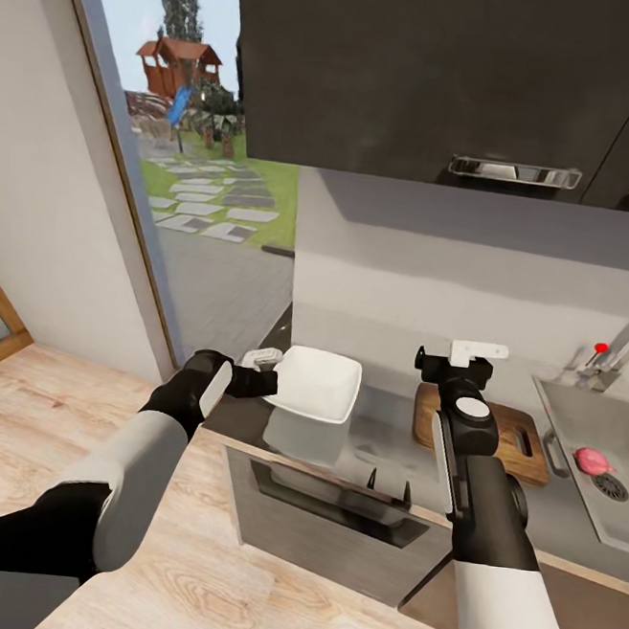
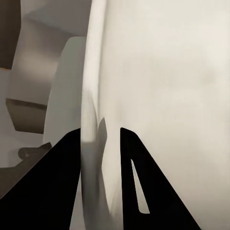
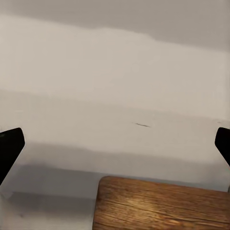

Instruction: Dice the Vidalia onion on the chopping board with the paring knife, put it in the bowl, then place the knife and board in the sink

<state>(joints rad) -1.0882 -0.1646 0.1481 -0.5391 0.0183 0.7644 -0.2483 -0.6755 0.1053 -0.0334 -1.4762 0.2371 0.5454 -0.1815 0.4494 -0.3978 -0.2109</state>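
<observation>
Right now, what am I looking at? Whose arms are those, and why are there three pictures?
Those arms belong to a robot in a pretend, computer-made kitchen. The big picture comes from a camera on its head, looking down over both arms. The other two come from small cameras near each gripper, the pinching part at the end of an arm.

The left gripper is pinching the rim of a white bowl, lifted and tilted above the countertop. In the left wrist picture you see that rim between two black fingers.

The right gripper is open, holding nothing, above a brown chopping board; its camera sees the board's edge.

Further right is the sink, with a pink onion beside the drain.
</observation>
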